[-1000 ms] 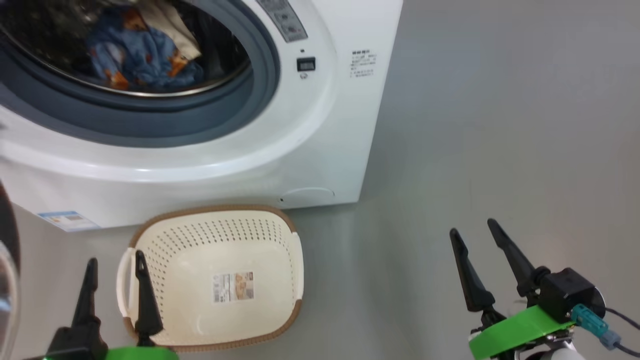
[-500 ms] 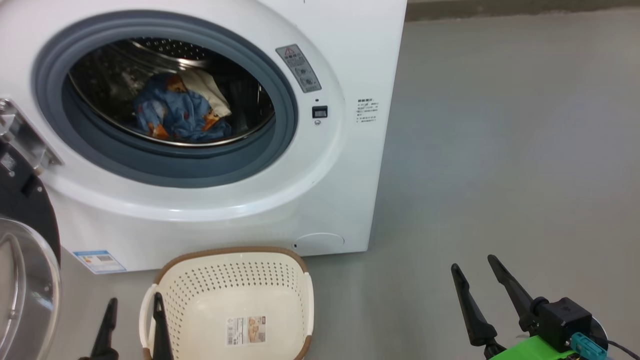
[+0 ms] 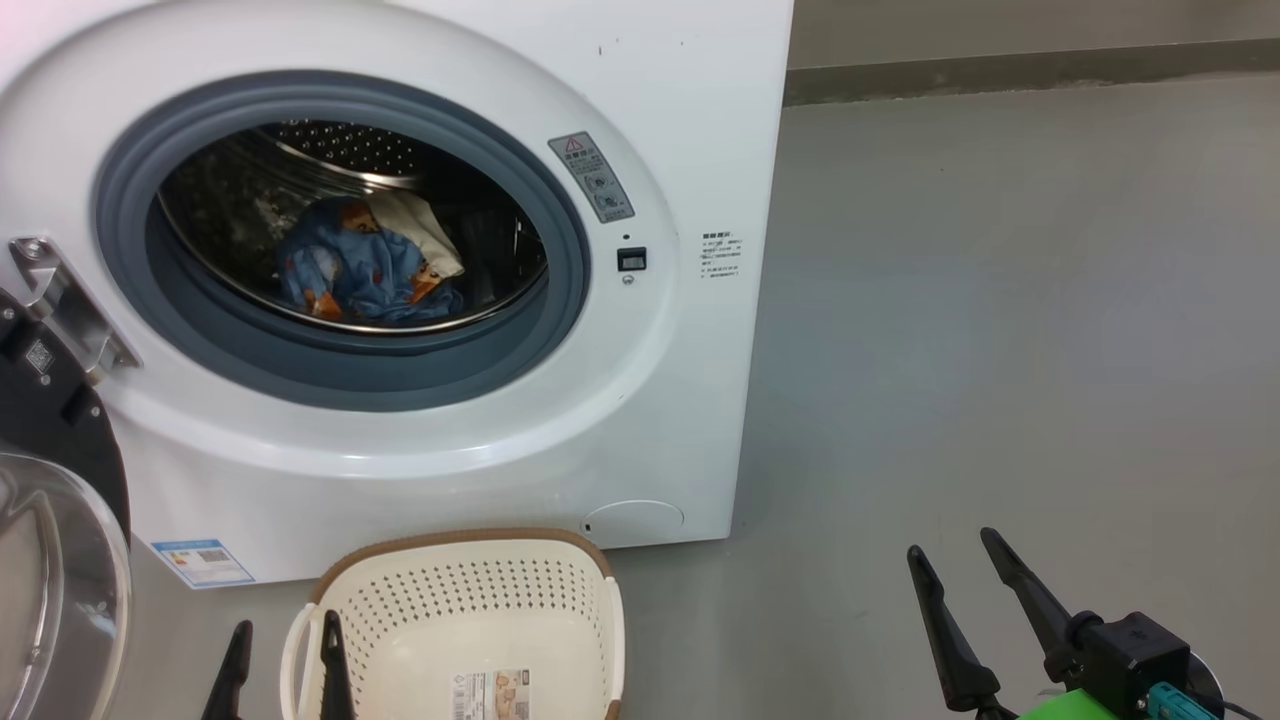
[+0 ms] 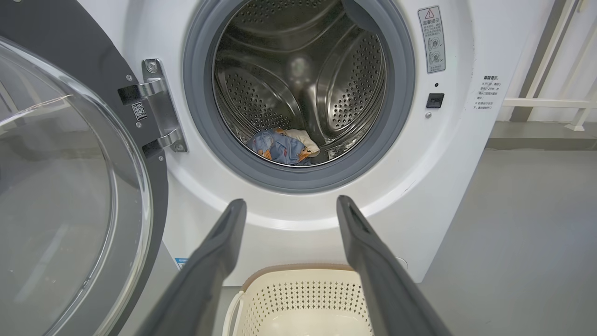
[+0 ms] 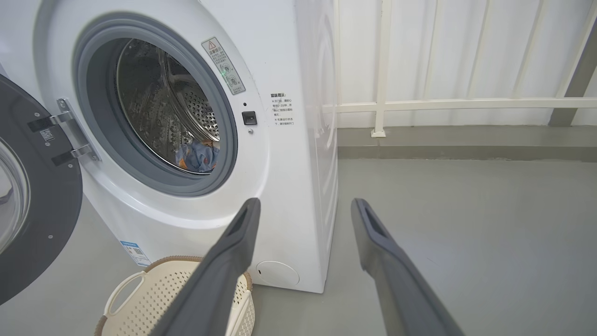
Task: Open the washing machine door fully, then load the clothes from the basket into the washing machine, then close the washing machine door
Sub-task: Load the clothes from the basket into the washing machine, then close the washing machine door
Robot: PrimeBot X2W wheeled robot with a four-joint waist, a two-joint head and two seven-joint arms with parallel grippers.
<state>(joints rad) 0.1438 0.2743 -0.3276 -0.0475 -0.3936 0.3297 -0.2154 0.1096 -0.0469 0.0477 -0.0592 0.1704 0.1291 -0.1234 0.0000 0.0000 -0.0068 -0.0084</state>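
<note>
Inside the steel drum of the white front-loading washing machine (image 3: pixel 690 120), the blue-and-cream clothes (image 3: pixel 370 270) lie heaped at the bottom. The perforated basket (image 3: pixel 460 590) on the floor just before it shows no garments, so loading looks finished. The glossy black door (image 3: pixel 50 430) stands swung wide on its left hinge, waiting to be shut. The left gripper (image 3: pixel 287 625) and right gripper (image 3: pixel 952 545) hover low with fingers parted, holding nothing. The left is nearer the door, likely the one to push it.
</note>
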